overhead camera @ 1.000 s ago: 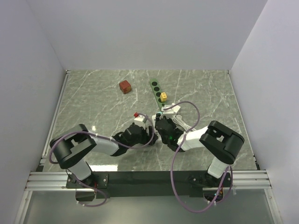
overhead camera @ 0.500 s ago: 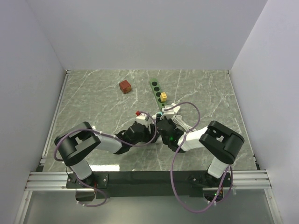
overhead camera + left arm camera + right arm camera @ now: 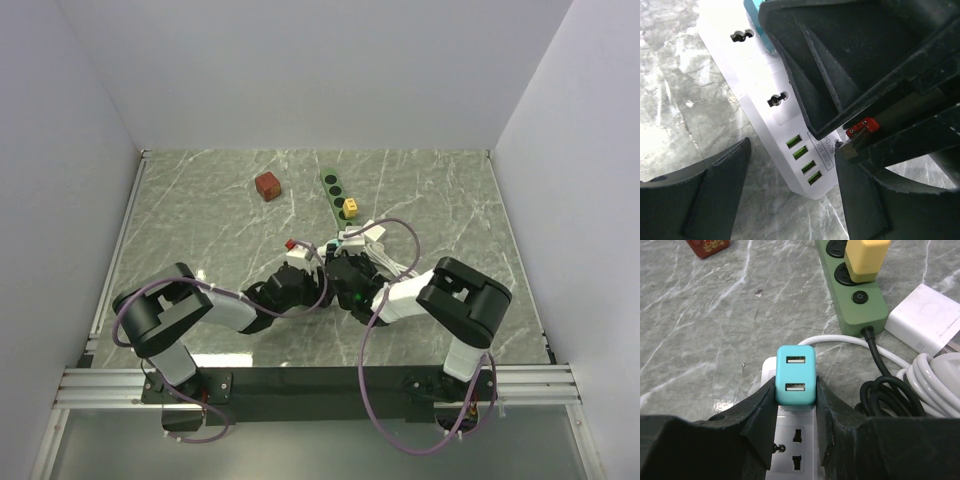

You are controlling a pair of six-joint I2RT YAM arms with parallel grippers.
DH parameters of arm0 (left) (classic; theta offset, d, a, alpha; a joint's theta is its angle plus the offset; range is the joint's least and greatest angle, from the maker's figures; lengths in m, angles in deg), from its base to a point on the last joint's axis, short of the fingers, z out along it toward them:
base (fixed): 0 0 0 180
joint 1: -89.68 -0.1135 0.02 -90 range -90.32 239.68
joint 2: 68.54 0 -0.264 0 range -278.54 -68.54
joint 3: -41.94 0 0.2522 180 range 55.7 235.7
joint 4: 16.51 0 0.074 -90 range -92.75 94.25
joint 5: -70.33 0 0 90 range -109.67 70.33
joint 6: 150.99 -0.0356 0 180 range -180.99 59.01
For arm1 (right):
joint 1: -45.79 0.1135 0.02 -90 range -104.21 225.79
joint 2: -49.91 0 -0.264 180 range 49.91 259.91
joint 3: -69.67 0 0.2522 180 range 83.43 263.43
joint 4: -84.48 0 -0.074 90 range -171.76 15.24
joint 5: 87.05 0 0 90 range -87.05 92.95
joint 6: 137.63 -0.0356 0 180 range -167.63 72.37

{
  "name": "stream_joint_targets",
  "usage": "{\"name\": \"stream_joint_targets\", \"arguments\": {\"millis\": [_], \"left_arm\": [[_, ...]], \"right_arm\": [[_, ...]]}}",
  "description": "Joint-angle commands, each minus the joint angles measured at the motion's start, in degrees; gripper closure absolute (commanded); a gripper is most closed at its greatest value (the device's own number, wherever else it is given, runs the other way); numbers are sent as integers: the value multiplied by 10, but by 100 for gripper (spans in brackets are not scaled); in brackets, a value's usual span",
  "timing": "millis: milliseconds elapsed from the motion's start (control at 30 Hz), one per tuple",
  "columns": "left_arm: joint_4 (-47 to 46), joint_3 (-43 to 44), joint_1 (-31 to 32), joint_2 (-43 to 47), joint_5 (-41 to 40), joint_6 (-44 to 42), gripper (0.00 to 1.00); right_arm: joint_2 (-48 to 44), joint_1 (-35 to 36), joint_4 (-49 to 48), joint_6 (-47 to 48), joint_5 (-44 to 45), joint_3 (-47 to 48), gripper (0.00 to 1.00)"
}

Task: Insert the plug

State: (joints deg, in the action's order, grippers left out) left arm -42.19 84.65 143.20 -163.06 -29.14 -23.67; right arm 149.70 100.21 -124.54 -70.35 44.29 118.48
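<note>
A teal USB plug (image 3: 795, 375) stands upright over the far end of the white power strip (image 3: 790, 455). Its prongs are hidden, so I cannot tell how deep it sits. My right gripper (image 3: 795, 390) is shut on the plug, one finger on each side. In the left wrist view the same strip (image 3: 775, 100) shows two free sockets and several green USB ports. My left gripper (image 3: 791, 147) is open and straddles the strip's near end, with a gap at its left finger (image 3: 715, 195). In the top view both grippers meet at mid-table, the left (image 3: 305, 275) and the right (image 3: 338, 262).
A green power strip (image 3: 855, 285) with a yellow plug (image 3: 867, 257) in it lies just beyond, also visible from above (image 3: 336, 190). A white adapter (image 3: 925, 317), a black cable coil (image 3: 885, 395) and a white cable (image 3: 935, 375) lie to the right. A red-brown cube (image 3: 267, 186) sits far left.
My left gripper shifted a little toward the right arm and then back. My right wrist edged slightly left. The plug stays in the right gripper.
</note>
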Motion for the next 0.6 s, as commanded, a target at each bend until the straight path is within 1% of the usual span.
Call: {"name": "stream_joint_targets", "arguments": {"millis": [0, 67, 167, 267, 300, 567], "left_arm": [[23, -22, -9, 0, -3, 5, 26], [16, -32, -19, 4, -1, 7, 26], [6, -42, -30, -1, 12, 12, 32], [2, -41, -33, -17, 20, 14, 39], [1, -41, -33, -19, 21, 15, 44], [9, -40, -37, -22, 17, 13, 50]], "right_arm": [[63, 26, 170, -43, -58, -15, 100], [71, 34, 175, -51, -58, -16, 100], [83, 44, 183, -56, -57, -13, 100], [93, 51, 197, -61, -56, -6, 100], [95, 53, 198, -62, -61, -6, 100], [124, 65, 202, -67, -90, -1, 100]]}}
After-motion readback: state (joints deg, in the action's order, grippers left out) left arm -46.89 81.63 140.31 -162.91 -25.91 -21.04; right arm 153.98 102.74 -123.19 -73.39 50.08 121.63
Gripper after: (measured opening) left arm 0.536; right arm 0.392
